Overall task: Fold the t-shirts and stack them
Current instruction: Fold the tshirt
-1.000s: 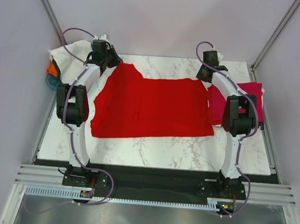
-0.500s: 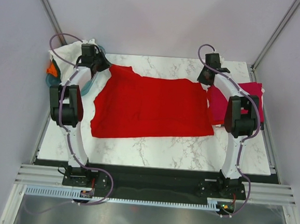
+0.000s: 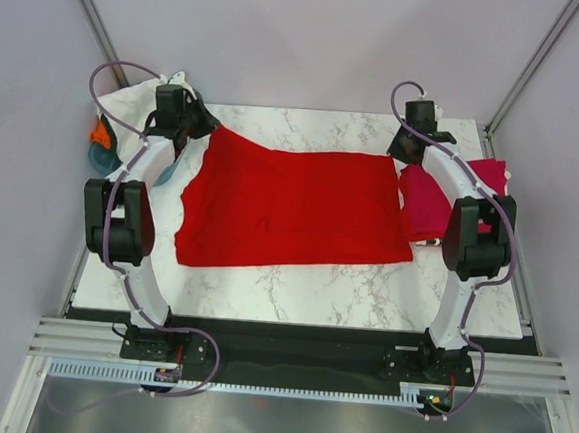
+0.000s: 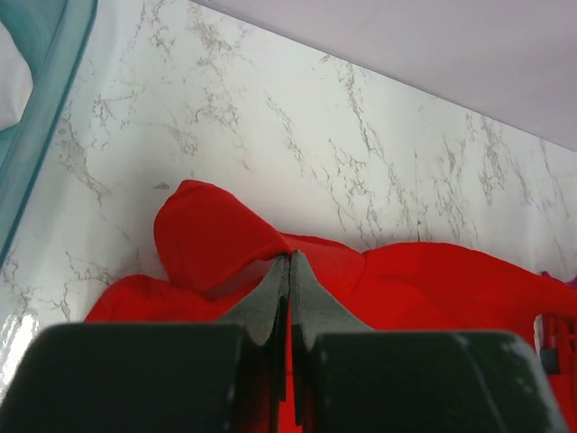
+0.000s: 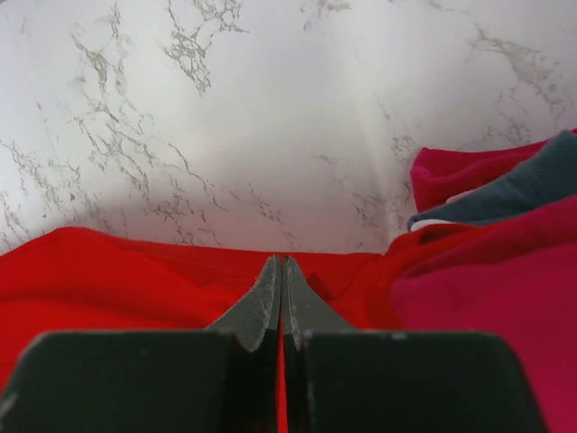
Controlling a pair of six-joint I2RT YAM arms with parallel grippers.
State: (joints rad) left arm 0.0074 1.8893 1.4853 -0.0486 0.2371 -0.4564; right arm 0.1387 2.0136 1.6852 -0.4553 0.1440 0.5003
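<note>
Left pincer (image 4: pixel 289 260) nipping red t-shirt (image 4: pixel 203 239), far corner

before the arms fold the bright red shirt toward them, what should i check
1. Left gripper shut on the far left edge of the bright red cloth t-shirt: ok.
2. Right gripper shut on its far right corner: ok.
3. Shirt body lying spread on the white marble table: ok.
4. Red shirt free of the darker crimson-pink folded shirt beside it: cannot tell, their edges meet.
5. Both cloth layers pinched, not just one: cannot tell.
</note>
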